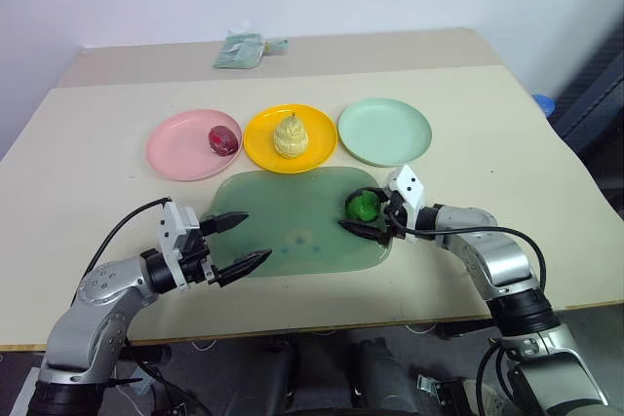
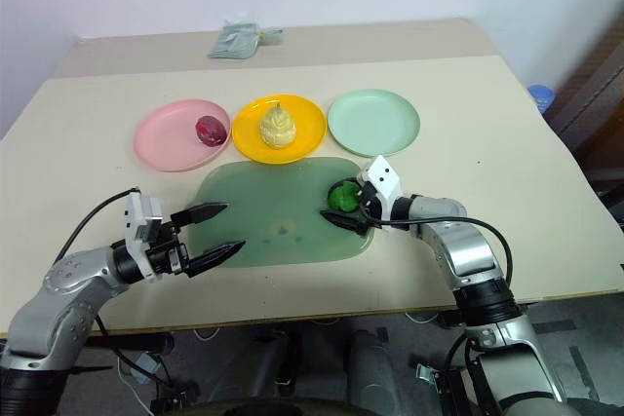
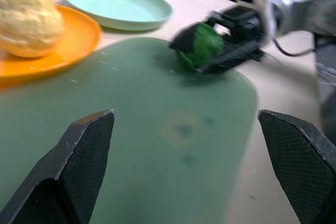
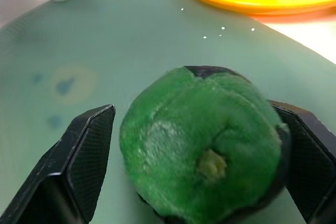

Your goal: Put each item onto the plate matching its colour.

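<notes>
The green ball with black patches (image 1: pixel 364 206) lies on the right end of the translucent green mat (image 1: pixel 292 211). My right gripper (image 1: pixel 359 208) is open, its black fingers either side of the ball; the right wrist view shows a gap at one finger (image 4: pixel 84 150). A maroon ball (image 1: pixel 223 140) rests on the pink plate (image 1: pixel 175 150). On the bright yellow plate (image 1: pixel 261 146) stands the pale yellow pear-shaped lump (image 1: pixel 290 136). Nothing lies on the mint green plate (image 1: pixel 385 131). Over the mat's left end my left gripper (image 1: pixel 255 237) is open with nothing between its fingers.
A folded pale green packet (image 1: pixel 249 49) lies near the table's far edge. A blue object (image 1: pixel 543 104) sits just off the table's right side. The three plates stand in a row behind the mat. The table's front edge (image 1: pixel 292 330) runs close under both arms.
</notes>
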You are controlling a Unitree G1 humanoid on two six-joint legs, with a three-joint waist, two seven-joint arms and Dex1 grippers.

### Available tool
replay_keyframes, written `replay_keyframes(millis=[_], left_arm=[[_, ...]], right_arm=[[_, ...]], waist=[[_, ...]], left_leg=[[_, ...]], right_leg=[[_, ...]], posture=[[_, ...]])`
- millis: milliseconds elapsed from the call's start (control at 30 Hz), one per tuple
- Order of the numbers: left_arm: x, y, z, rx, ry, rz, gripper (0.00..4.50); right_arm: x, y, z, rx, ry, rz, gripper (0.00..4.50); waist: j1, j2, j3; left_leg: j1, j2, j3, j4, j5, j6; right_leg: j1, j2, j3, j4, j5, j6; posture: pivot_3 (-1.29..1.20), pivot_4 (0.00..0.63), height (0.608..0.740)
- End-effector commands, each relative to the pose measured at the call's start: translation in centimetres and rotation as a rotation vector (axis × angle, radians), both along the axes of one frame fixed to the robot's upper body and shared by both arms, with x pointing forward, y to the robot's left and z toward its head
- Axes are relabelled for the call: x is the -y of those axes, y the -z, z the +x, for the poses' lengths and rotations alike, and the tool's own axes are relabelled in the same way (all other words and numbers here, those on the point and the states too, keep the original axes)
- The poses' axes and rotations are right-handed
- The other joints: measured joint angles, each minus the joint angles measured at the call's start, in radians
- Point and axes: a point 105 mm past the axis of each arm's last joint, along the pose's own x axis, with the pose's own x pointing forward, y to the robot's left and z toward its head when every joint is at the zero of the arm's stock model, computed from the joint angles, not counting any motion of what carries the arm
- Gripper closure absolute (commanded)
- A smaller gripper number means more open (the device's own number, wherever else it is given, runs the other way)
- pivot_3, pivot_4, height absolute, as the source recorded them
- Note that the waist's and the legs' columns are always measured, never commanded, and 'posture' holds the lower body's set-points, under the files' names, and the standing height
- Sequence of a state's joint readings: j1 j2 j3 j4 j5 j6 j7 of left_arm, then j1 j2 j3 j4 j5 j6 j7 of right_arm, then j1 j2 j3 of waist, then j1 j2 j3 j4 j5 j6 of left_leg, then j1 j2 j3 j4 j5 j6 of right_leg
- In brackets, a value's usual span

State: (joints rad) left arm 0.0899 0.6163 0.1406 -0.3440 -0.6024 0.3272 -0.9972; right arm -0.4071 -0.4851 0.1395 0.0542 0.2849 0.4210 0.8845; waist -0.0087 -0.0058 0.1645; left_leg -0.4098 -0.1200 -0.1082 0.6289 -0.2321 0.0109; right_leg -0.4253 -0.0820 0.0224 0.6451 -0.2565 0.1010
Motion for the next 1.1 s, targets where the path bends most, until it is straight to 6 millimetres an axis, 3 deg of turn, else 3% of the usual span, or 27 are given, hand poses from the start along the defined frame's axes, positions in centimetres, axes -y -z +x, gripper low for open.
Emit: replay_keyframes(millis=[33,67,167,267,333,467,667,767,933,967,1100], left_arm=[[0.0,-1.2,-0.9,0.036,0.058,0.013,0.00],[-0.1,-1.2,-1.0,0.033,0.068,0.019,0.00],[0.0,-1.3,-1.3,0.027,0.094,0.031,0.00],[0.1,-1.6,-1.2,0.030,0.097,0.026,0.00],[0.2,-1.7,-0.8,0.040,0.074,0.014,0.00],[0.0,-1.9,1.1,0.067,-0.072,-0.019,0.00],[1.4,-1.8,2.9,0.082,-0.220,-0.071,0.00],[2.0,-1.7,3.4,0.094,-0.281,-0.083,0.00],[2.9,-1.7,3.9,0.115,-0.344,-0.102,0.00],[3.1,-1.7,4.0,0.118,-0.353,-0.109,0.00],[4.0,-1.5,3.7,0.119,-0.361,-0.121,0.00]], right_arm=[[-0.3,-1.4,0.6,0.056,0.001,0.027,0.09],[-0.3,-1.5,0.7,0.059,0.003,0.030,0.09],[-0.4,-1.8,1.0,0.070,0.009,0.039,0.93],[-0.5,-2.1,1.1,0.080,0.012,0.049,2.41],[-0.6,-2.9,1.5,0.109,0.027,0.065,2.92],[-0.2,-5.9,4.0,0.214,0.121,0.128,2.92],[1.8,-9.6,10.4,0.369,0.370,0.153,2.92],[2.5,-9.9,12.5,0.385,0.461,0.137,2.92],[3.4,-8.4,13.8,0.356,0.561,0.090,2.92],[3.6,-8.1,13.9,0.343,0.580,0.091,1.92],[3.7,-7.7,14.2,0.324,0.621,0.084,0.05]], waist=[[-0.001,0.000,0.000],[0.000,0.000,0.000],[0.000,0.000,0.000],[-0.001,0.000,0.000],[0.000,0.000,0.000],[-0.002,0.000,0.000],[-0.002,0.000,0.000],[-0.002,0.000,0.000],[-0.004,0.000,0.000],[-0.005,0.000,0.000],[-0.008,0.000,0.000]], left_leg=[[0.000,0.000,0.000,0.000,0.000,0.000],[0.000,0.000,0.000,0.000,0.000,0.000],[0.000,0.000,0.000,0.000,0.000,0.000],[0.000,0.000,0.000,0.000,0.000,0.000],[0.000,0.000,0.000,0.000,0.000,0.000],[0.000,0.000,0.000,0.000,0.000,0.000],[0.000,0.000,0.000,0.000,0.001,-0.002],[0.000,0.000,0.001,0.000,0.003,-0.005],[0.000,0.000,0.001,0.000,0.003,-0.005],[0.000,0.000,0.001,0.000,0.003,-0.005],[0.000,0.000,0.001,0.000,0.004,-0.006]], right_leg=[[0.000,0.000,0.000,0.000,0.000,0.000],[0.000,0.000,0.000,0.000,0.000,0.000],[0.000,0.000,0.000,0.000,0.000,0.000],[0.000,0.000,0.000,0.000,0.000,0.000],[0.000,0.000,0.000,0.000,0.000,0.000],[0.000,0.000,0.000,0.000,0.000,0.000],[-0.001,0.001,0.000,0.000,0.000,0.000],[0.000,0.001,0.000,0.000,0.000,0.000],[0.000,0.001,0.000,0.000,0.000,0.000],[0.000,0.001,0.000,0.000,0.000,0.000],[0.000,0.001,0.001,0.001,0.000,0.000]], posture=[[0.00,0.150,0.740],[0.00,0.150,0.740],[0.00,0.150,0.740],[0.00,0.150,0.740],[0.00,0.150,0.740],[0.00,0.150,0.740],[0.00,0.150,0.740],[0.00,0.150,0.740],[0.00,0.150,0.740],[0.00,0.150,0.740],[0.00,0.150,0.740]])
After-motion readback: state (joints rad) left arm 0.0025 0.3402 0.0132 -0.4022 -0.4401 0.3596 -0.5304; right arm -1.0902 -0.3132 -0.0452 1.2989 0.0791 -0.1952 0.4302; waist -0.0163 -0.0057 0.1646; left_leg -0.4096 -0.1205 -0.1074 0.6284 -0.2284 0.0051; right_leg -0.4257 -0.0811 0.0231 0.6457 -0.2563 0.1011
